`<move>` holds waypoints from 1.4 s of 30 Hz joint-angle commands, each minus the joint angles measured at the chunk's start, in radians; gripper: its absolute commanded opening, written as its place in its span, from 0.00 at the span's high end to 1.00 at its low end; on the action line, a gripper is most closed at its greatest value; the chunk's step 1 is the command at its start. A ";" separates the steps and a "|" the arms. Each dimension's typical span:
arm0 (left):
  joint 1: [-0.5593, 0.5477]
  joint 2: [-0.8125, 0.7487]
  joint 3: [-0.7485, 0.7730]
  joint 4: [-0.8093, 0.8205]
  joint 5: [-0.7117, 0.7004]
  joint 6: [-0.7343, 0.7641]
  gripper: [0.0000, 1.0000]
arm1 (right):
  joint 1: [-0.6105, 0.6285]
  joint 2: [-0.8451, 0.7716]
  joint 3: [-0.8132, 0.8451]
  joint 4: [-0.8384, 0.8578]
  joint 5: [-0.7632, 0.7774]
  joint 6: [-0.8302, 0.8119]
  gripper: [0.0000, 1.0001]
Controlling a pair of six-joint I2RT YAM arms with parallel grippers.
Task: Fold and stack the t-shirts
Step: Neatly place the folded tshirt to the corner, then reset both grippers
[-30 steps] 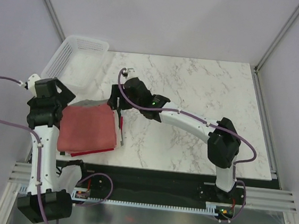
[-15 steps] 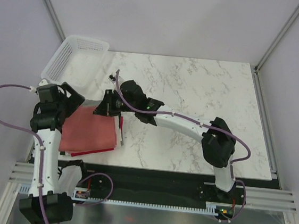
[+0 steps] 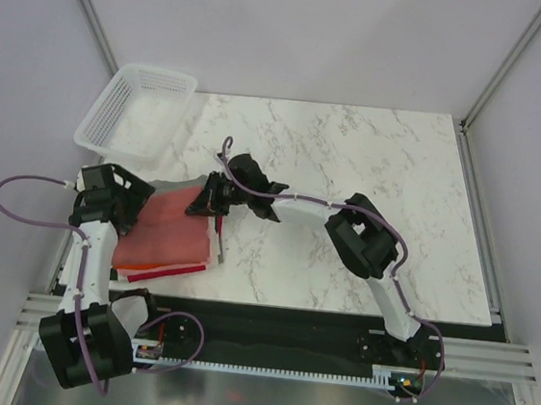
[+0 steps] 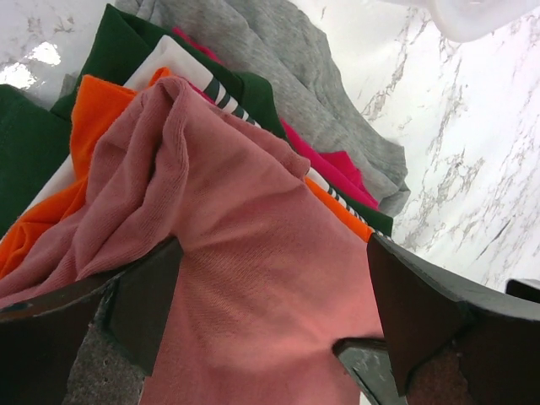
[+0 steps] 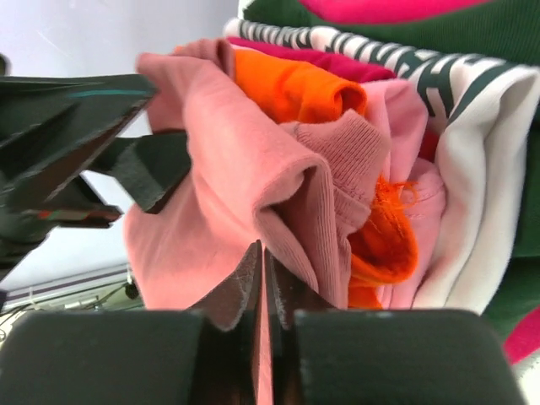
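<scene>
Pinkish-red t-shirt point(image 3: 172, 234) lies on the stack at the left of my overhead frame, near the table's point(image 3: 371, 165) front edge. My right gripper point(image 3: 205, 200) reaches in low from the centre, fingers pressed together on a fold of that cloth, which only its wrist view shows. My left gripper point(image 3: 127, 209) bends down at the shirt's left edge, jaws spread over the cloth. The left wrist view reveals orange point(image 4: 89, 126), green-and-white point(image 4: 228, 89) and grey point(image 4: 278, 51) layers underneath. A white basket point(image 3: 130, 110) sits upper left.

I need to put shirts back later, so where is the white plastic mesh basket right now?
In the top view the white plastic mesh basket sits at the table's far left corner, beyond the shirt pile.
</scene>
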 commanded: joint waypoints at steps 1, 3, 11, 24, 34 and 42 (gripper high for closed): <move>0.018 0.017 0.024 0.039 -0.043 0.001 0.00 | -0.016 -0.071 -0.015 0.014 -0.012 -0.025 0.85; 0.018 -0.022 0.058 0.029 -0.055 0.047 0.00 | -0.026 -0.126 -0.026 -0.008 -0.013 -0.068 0.76; 0.015 -0.111 0.236 0.012 0.115 0.177 0.01 | -0.085 -0.411 -0.108 -0.209 0.066 -0.282 0.33; -0.639 0.069 0.375 0.101 -0.003 0.085 0.02 | -0.501 -0.968 -0.669 -0.327 0.494 -0.597 0.21; -1.054 0.210 0.200 0.357 -0.132 0.275 0.00 | -0.572 -1.541 -1.128 -0.274 0.869 -0.724 0.02; -1.092 0.070 -0.177 0.757 -0.102 0.419 0.00 | -0.572 -1.576 -1.334 -0.054 0.807 -0.689 0.02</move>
